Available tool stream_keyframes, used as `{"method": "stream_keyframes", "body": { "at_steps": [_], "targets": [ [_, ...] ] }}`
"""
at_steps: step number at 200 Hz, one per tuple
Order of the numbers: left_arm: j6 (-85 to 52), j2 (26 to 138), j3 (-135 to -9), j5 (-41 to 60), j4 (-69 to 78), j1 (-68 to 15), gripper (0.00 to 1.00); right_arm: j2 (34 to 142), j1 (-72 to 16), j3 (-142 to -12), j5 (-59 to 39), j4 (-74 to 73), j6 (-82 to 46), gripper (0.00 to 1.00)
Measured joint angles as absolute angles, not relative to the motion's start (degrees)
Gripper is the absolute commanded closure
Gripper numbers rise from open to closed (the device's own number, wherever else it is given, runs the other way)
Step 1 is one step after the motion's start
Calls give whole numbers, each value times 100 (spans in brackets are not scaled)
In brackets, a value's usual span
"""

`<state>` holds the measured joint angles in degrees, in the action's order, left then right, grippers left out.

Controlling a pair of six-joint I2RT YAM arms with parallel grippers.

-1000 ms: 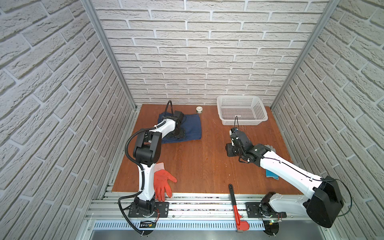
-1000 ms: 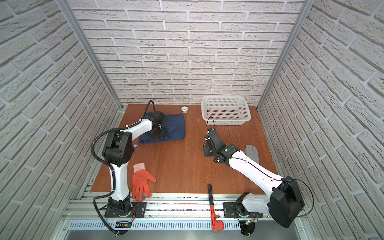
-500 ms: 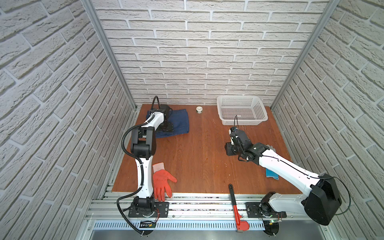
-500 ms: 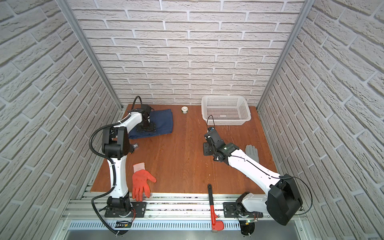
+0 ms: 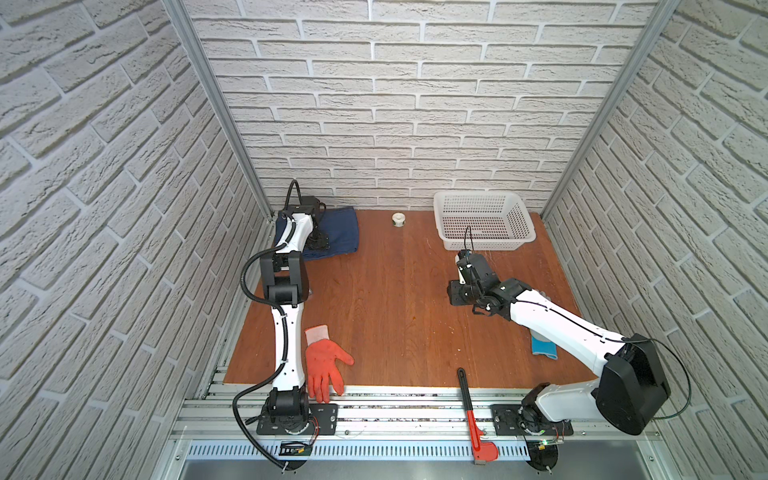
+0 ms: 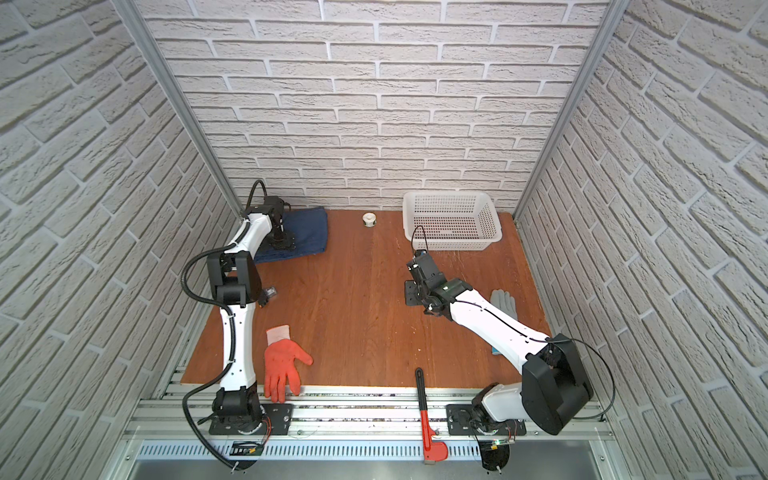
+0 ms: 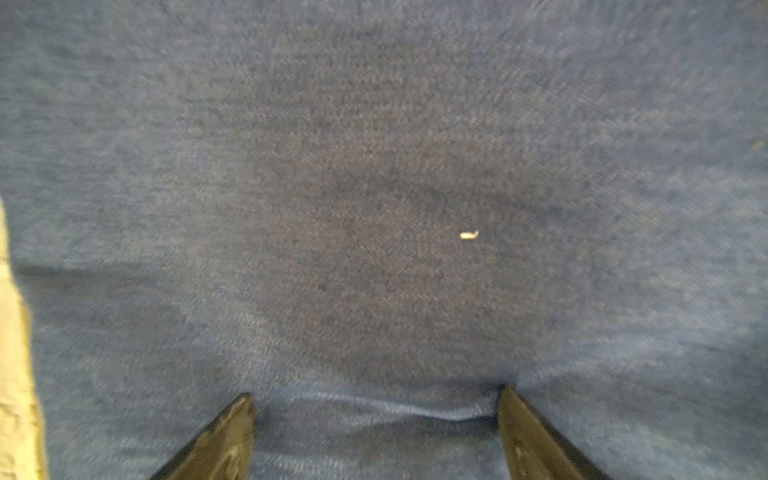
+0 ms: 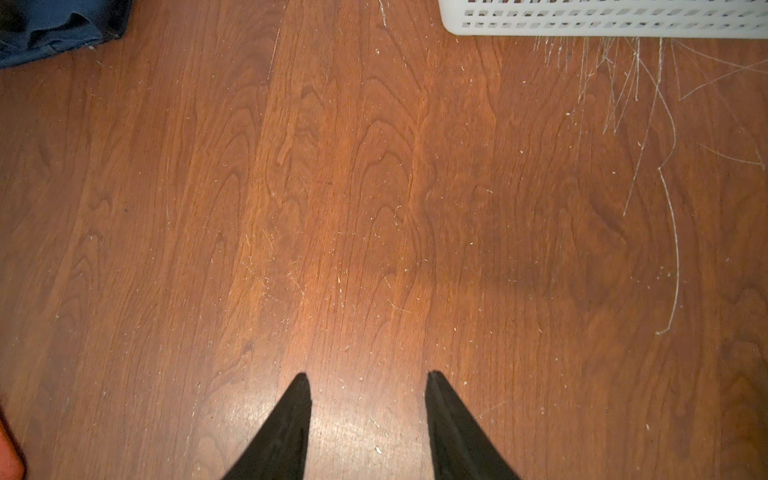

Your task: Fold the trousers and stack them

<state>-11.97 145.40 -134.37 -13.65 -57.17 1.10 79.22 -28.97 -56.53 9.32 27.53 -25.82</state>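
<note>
The trousers (image 5: 338,230) (image 6: 309,230) lie folded as a dark blue denim pad in the table's far left corner. My left gripper (image 5: 318,243) (image 6: 283,243) points down onto them. Denim (image 7: 374,187) fills the left wrist view, where the left gripper (image 7: 376,400) is open, both tips resting on the cloth with a low wrinkle between them. My right gripper (image 5: 458,289) (image 6: 411,293) hovers right of centre. Its right wrist view shows the gripper (image 8: 368,377) open over bare wood, nothing between the fingers, and an edge of the trousers (image 8: 50,37) far off.
A white basket (image 5: 524,226) (image 8: 623,27) stands at the back right, a small white jar (image 5: 399,219) at the back middle. An orange glove (image 5: 326,365) lies front left, a grey-and-blue glove (image 6: 503,301) under the right arm, a red wrench (image 5: 471,411) over the front rail.
The left arm has slid the folded trousers back and left into the far corner, and its jaws have spread a little wider. The right arm has barely moved.
</note>
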Motion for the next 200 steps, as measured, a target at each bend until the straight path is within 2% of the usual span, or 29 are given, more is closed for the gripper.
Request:
{"method": "stream_keyframes", "body": {
  "at_steps": [26,51,77,112,157,200],
  "targets": [
    [-1002,14827,-14014,-1590,-5887,165,7,7975,-2827,-5693,891,2751,-2547,53],
    [-825,14838,-14062,-1752,-5900,165,6,7975,-2762,-5723,878,2735,-2502,53],
    [-620,14311,-13312,-1883,-5579,54,2,7972,-2687,-5791,910,2755,-2464,53],
    [-419,12490,-11775,-2121,-4895,-338,2,7769,-2346,-5905,1155,2770,-2373,53],
    [-410,9185,-9461,-2265,-3192,-1203,2,7146,-1662,-5916,1590,2724,-2220,52],
    [-854,6790,-6650,-2276,-1831,-1190,2,6322,-1584,-5310,2134,1758,-1643,49]
  ]
}}
